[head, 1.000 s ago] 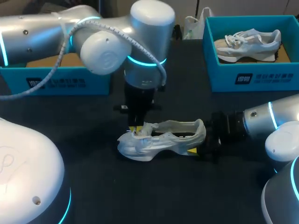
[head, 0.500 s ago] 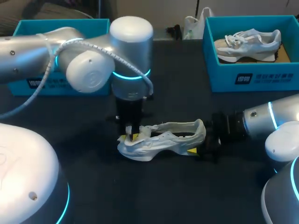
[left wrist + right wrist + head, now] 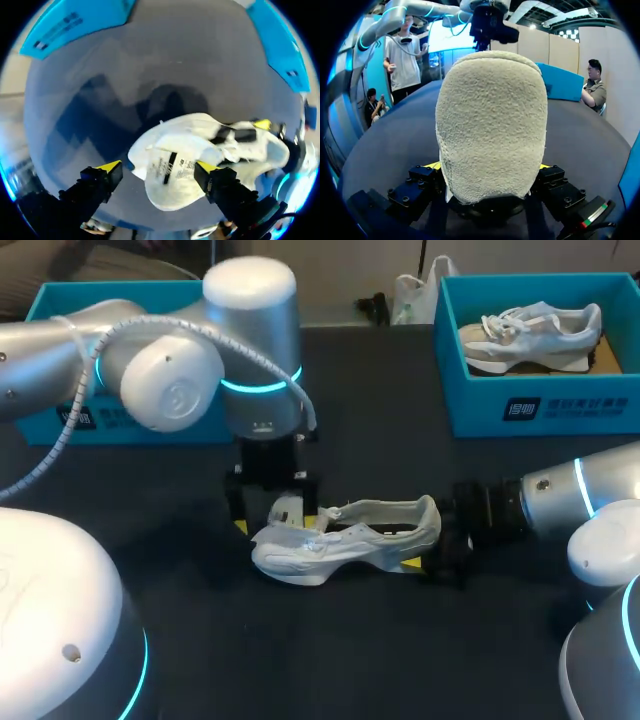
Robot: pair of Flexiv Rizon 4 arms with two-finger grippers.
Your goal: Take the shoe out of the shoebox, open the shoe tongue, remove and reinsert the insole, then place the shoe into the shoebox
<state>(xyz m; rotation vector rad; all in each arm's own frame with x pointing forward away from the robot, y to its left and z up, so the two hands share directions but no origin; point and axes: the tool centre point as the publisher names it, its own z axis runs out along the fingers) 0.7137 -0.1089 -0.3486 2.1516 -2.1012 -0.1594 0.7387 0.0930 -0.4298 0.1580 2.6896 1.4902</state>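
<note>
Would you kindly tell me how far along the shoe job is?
Done: the shoe lies out on the table. In hand: the right gripper clamps its heel; the left gripper hangs open over its front. The tongue is pulled up. Left: insole out and back in, then boxing the shoe.

A black table [image 3: 400,640] with a matte, dark top spreads across the whole workspace. Toward its far right corner stands a blue box [image 3: 560,405], open at the top, with a dark label panel on the wall that faces the robot and a strip of brown cardboard floor showing at its right end. Inside it a spare sneaker [image 3: 530,335], white and pale grey with white laces, lies lengthwise and fills most of the box's length, its upper rising about level with the rim.
</note>
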